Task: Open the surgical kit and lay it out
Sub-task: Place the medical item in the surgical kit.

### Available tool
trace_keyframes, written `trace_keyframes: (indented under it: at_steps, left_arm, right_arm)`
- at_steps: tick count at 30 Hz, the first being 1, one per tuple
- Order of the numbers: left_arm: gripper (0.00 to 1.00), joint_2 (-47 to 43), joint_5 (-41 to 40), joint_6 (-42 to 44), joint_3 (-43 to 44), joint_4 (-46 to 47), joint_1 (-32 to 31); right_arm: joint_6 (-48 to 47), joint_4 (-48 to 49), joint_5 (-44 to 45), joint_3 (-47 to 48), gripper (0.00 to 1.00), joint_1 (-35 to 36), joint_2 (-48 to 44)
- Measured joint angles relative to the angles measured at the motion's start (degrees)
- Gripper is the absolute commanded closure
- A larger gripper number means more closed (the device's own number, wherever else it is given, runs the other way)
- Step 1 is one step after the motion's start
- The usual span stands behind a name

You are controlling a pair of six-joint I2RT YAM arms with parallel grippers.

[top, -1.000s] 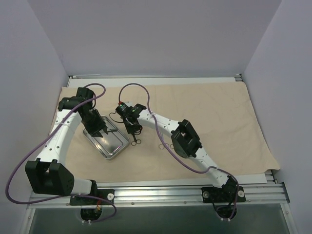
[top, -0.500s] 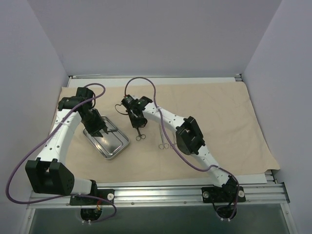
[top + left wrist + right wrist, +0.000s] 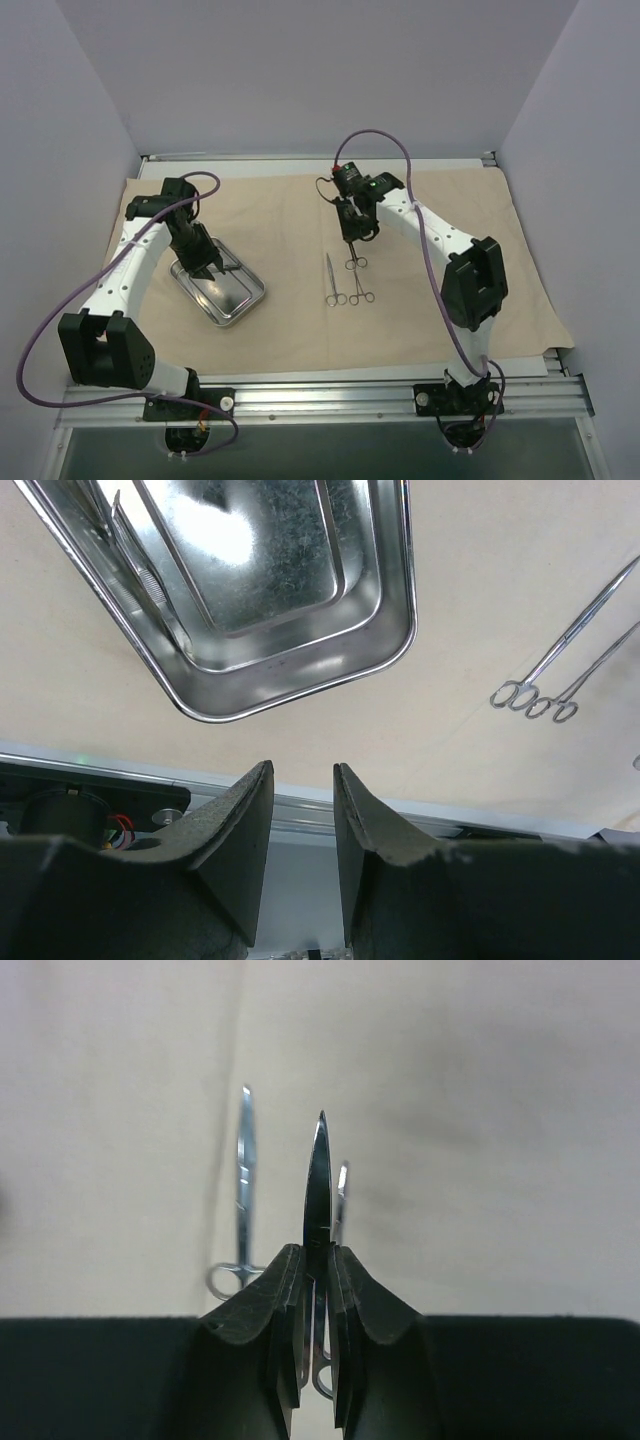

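The beige cloth wrap (image 3: 450, 230) lies spread flat over the table. The steel tray (image 3: 252, 298) sits on it at the left, and slim steel instruments (image 3: 135, 565) lie along the tray's left side. My left gripper (image 3: 207, 264) hovers over the tray's back end, open and empty, with a narrow gap between its jaws (image 3: 300, 790). My right gripper (image 3: 350, 236) is shut on ring-handled scissors (image 3: 320, 1175) and holds them above the cloth at centre. Two ring-handled forceps (image 3: 345, 285) lie side by side on the cloth just below it, and they also show in the left wrist view (image 3: 555, 670).
An aluminium rail (image 3: 330, 395) runs along the table's near edge. Pale walls close in the back and both sides. The cloth's right half (image 3: 480, 270) carries nothing. Purple cables loop from both arms.
My right gripper has carried the scissors from beside the tray to the right and toward the back, over the two laid-out forceps. The left gripper has hardly moved.
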Motion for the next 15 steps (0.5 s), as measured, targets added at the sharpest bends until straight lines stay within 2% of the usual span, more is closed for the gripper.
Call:
trace_keyframes:
  at_steps: [7, 15]
  left_arm:
    - [0.61, 0.9, 0.7, 0.0, 0.0, 0.9, 0.0]
    - [0.61, 2.1, 1.2, 0.0, 0.0, 1.2, 0.0]
  right_arm:
    - [-6.0, 4.2, -0.7, -16.3, 1.00, -4.7, -4.2]
    - [-8.9, 9.3, 0.1, -20.9, 0.99, -7.0, -4.2]
